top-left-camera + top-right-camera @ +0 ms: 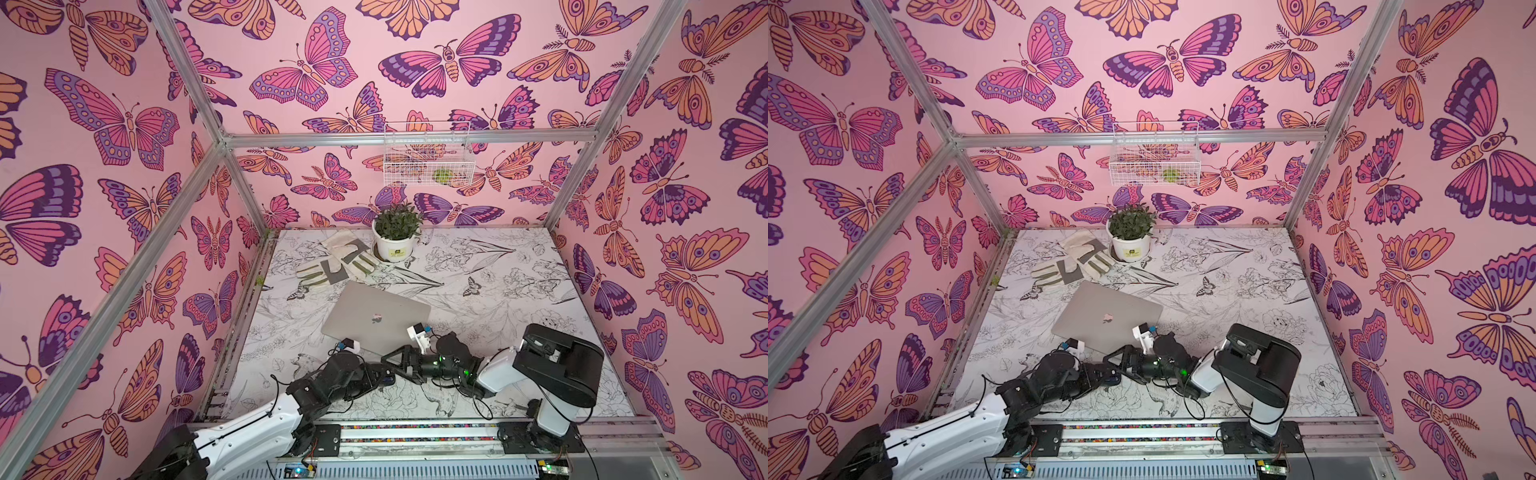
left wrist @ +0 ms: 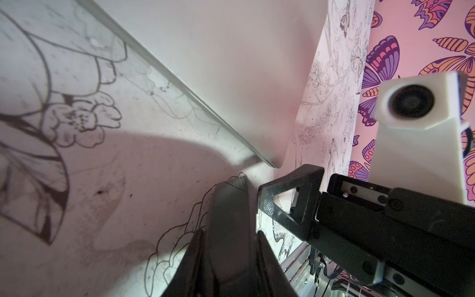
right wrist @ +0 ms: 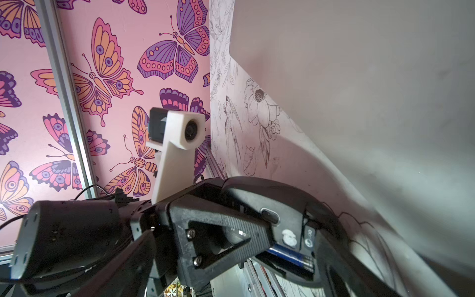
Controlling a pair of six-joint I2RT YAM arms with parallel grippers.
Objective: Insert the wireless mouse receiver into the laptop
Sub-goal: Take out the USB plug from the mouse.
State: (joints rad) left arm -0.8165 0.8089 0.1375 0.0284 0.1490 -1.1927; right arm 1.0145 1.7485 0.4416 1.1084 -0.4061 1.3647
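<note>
Silver-grey laptop lies flat with its lid closed at the middle of the flower-printed table in both top views. Its near edge is just beside the two grippers.

Left gripper: fingers closed on a black mouse, gripped through its thickness and turned so that its underside faces the right wrist camera. That underside is open (a blue battery shows in the recess). Just beside the battery sits a small black piece with pale markings; whether it is the wireless mouse receiver cannot be told.

Right gripper: fingers spread wide to either side of the mouse, clamping nothing.

Pale work gloves and a potted plant occupy the far side of the table, beyond the laptop.
</note>
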